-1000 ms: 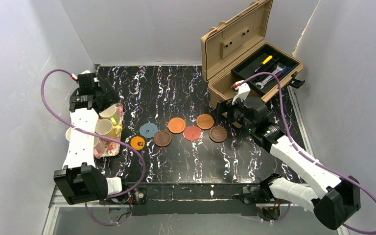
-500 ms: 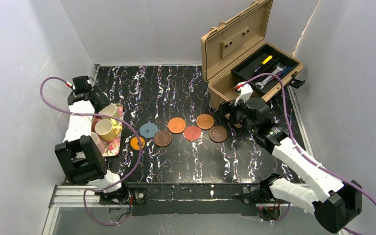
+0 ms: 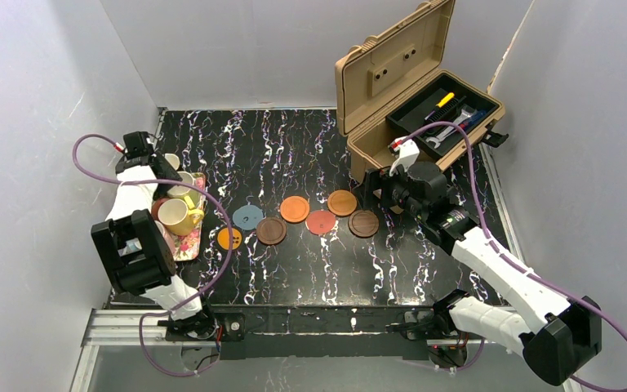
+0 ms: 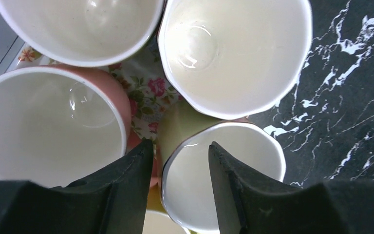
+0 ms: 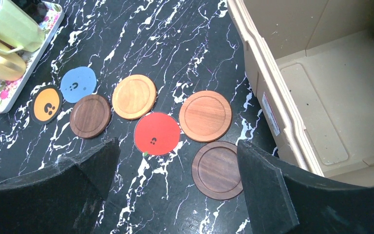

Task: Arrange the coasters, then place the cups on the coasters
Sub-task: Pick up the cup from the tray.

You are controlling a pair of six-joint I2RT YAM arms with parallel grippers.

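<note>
Black, white-veined worktop [image 3: 310,269] runs between pale walls, with an open tan toolbox [image 3: 380,77] at its far right corner. Over the floral tray [image 4: 145,93] the left hand [image 4: 180,145] hangs low, its fingers half spread and astride the wall of a pale lime cup [image 4: 243,165]. One finger [image 4: 126,190] sits outside the rim and the other [image 4: 238,195] inside the cream bowl. A gap shows between the inner finger and the wall, so nothing is pinched. A pink cup [image 4: 44,126] lies just beside the outer finger, and two cream-lined cups [image 4: 233,53] stand just ahead of the fingertips.

The right hand [image 5: 177,146] hovers above the row of coasters with its fingers spread wide, holding nothing. A red coaster [image 5: 157,133] lies between and just ahead of its fingertips. A dark brown coaster [image 5: 217,169] lies beneath the gap, nearer the finger on the toolbox side. An orange-brown coaster [image 5: 205,115] and a paler wooden coaster [image 5: 134,96] lie a little further ahead. Off to the tray side lie a second dark disc [image 5: 90,116], a grey-blue coaster [image 5: 78,84] and an orange coaster with a dark mark [image 5: 47,105].
</note>
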